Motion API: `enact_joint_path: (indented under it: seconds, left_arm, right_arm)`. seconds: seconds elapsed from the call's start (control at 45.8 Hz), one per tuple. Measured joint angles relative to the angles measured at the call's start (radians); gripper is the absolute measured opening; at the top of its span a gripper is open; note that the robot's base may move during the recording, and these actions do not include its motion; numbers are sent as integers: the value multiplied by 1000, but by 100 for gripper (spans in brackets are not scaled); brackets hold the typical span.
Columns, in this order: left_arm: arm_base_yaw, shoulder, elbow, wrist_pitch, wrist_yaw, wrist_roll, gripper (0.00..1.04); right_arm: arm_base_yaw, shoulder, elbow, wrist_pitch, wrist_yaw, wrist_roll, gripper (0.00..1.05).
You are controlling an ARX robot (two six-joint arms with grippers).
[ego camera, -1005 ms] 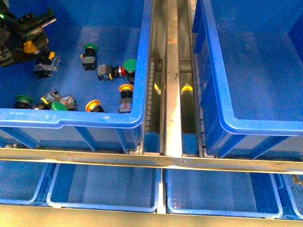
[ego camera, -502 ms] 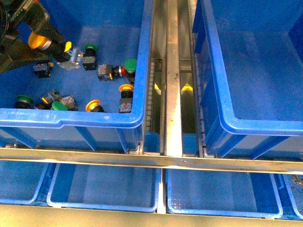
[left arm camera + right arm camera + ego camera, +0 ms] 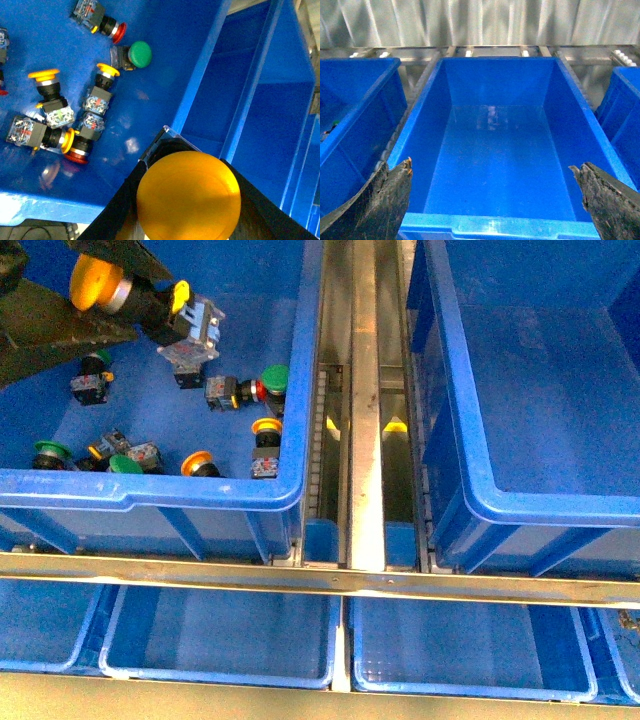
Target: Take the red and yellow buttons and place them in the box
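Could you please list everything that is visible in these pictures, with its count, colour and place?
held push-button with mushroom cap: one, yellow-orange, in the left gripper above the left bin
loose yellow-capped buttons: at least three, yellow-orange, left bin floor
red-capped buttons: at least three, red, left bin floor
green-capped buttons: at least three, green, left bin floor
left large deep plastic bin: one, blue, holds the buttons
right large deep plastic bin: one, blue, no buttons seen inside
shallow plastic trays: four, blue, lower row
metal rail: one, grey, between the large bins
left gripper: black, shut on the held push-button
right gripper: black, open, holding nothing
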Motion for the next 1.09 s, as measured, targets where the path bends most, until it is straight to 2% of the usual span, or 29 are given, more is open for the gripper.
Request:
enact_joint_path:
  seconds: [0.218, 0.437, 0.568, 0.743, 0.939, 1.092]
  left_arm:
    - [27, 24, 68, -2, 87, -26, 34]
    - [45, 89, 153, 21, 253, -46, 34]
    - [81, 132, 161, 5, 383, -36, 34]
    - [92, 179, 161, 24, 498, -27, 34]
    - [44, 187, 143, 126, 533, -97, 34]
    - [-11, 188, 105, 185, 514, -167, 34]
  right_arm:
    - [0, 0, 0, 0, 0, 0, 99]
    - [0, 0, 0, 0, 0, 0, 99]
    - [0, 0, 0, 0, 0, 0, 99]
    - [0, 0, 0, 0, 0, 0, 99]
    - [0, 0, 0, 0, 0, 0, 99]
    - [0, 0, 0, 0, 0, 0, 99]
